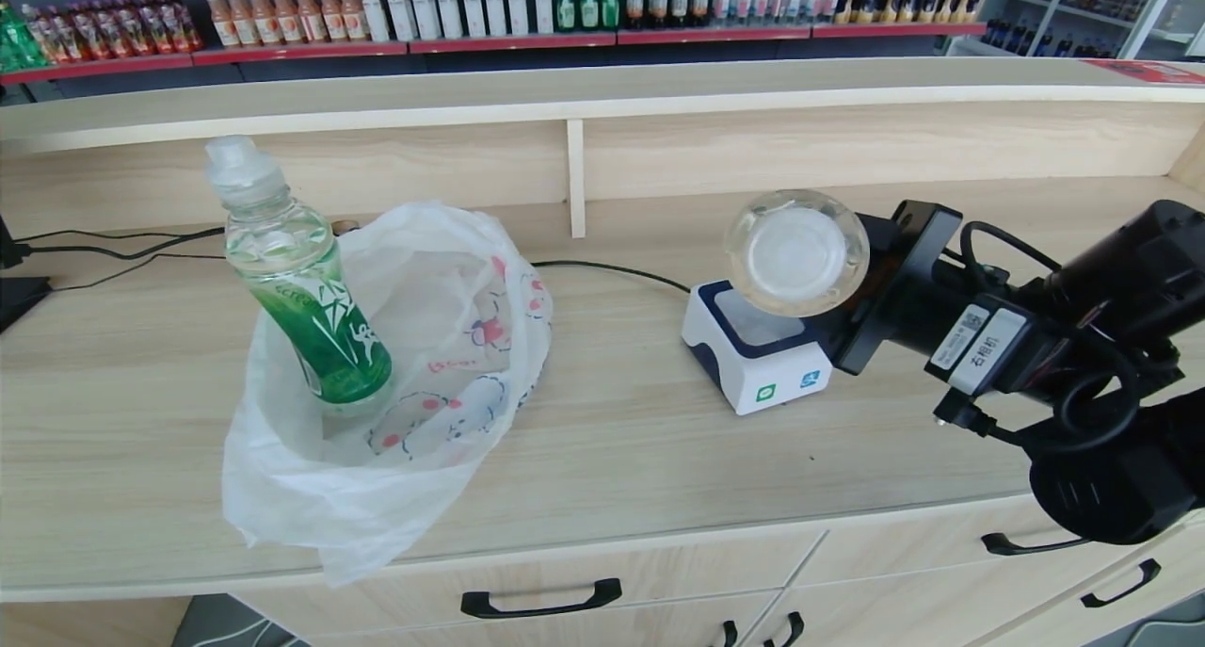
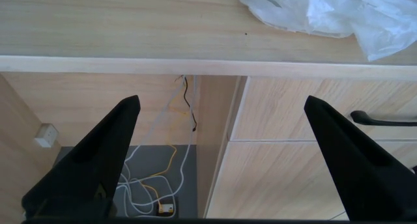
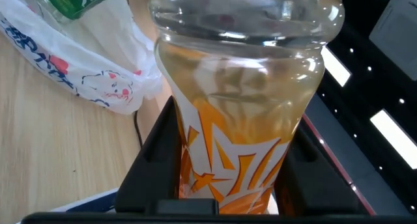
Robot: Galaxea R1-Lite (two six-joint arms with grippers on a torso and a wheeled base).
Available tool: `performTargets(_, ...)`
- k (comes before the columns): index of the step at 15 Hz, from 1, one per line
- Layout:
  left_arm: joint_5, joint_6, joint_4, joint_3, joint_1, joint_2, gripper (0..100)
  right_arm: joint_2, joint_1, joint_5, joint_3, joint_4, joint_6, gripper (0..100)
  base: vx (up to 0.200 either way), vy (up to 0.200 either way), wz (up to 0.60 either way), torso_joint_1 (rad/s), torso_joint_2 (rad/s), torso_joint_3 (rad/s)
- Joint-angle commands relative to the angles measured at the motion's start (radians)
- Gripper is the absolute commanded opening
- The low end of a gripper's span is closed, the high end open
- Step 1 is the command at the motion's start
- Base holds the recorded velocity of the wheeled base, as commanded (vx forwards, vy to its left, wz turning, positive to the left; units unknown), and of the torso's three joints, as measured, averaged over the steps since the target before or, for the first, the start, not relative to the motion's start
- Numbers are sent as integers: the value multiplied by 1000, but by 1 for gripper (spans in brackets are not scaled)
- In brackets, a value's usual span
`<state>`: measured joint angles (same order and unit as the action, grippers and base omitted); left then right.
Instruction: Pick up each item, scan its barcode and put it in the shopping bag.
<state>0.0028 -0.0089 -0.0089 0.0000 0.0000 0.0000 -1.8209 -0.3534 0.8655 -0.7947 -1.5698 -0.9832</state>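
Observation:
A green-labelled bottle [image 1: 301, 289] with a clear cap stands tilted inside the open white shopping bag [image 1: 377, 459] at the counter's left. My right gripper [image 1: 871, 280] is shut on an orange-labelled bottle [image 1: 797, 251], held tilted with its cap toward the head camera, just above the white and blue scanner [image 1: 763, 364]. In the right wrist view the orange-labelled bottle [image 3: 241, 120] sits between the black fingers [image 3: 156, 165], with the bag [image 3: 78, 61] beyond it. My left gripper [image 2: 221, 152] hangs open and holds nothing, below the counter's front edge [image 2: 130, 64], near a corner of the bag [image 2: 326, 12].
A black cable [image 1: 612, 270] runs along the counter behind the scanner. A raised wooden ledge [image 1: 574, 110] backs the counter, with drink shelves [image 1: 527, 7] beyond. Drawers with black handles [image 1: 541, 600] lie under the front edge. A dark device [image 1: 14, 299] sits at far left.

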Motion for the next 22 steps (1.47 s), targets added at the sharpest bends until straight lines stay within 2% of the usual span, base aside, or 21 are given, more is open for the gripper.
performTargets(1,0,0,0,0,0,0,100,-18,2,21,5,-1,-12,0,0,0,0,0,0,0)
performTargets(8,0,0,0,0,0,0,100,-17,30,72,75,-1,-58,0,0,0,0,0,0,0)
performTargets(22,0,0,0,0,0,0,100,-31,44,78,41,-1,-65,0,0,0,0,0,0,0)
